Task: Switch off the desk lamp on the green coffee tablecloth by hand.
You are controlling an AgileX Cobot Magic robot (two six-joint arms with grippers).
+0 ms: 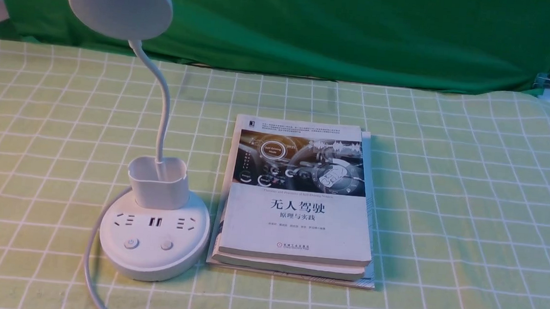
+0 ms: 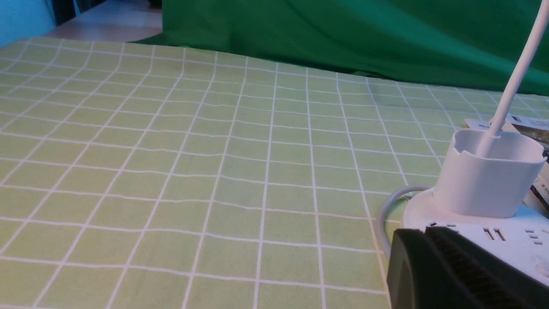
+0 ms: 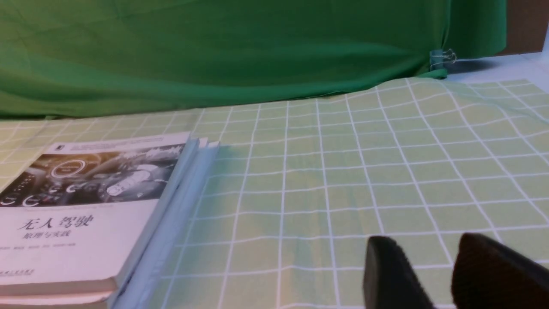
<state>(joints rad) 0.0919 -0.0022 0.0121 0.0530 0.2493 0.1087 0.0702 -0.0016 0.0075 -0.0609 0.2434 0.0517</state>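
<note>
The white desk lamp stands at the front left of the green coffee tablecloth. Its disc head rises on a bendy neck from a cup holder. Two round buttons sit at the front of the base, below the sockets. In the left wrist view the lamp base lies just beyond my left gripper, the hand, whose dark fingers are pressed together and shut on nothing. My right gripper hovers open over bare cloth, right of the book. Neither gripper shows in the front view.
A stack of books lies right beside the lamp base. The lamp's white cable runs off the base's left side toward the front edge. A dark green backdrop cloth hangs along the far side.
</note>
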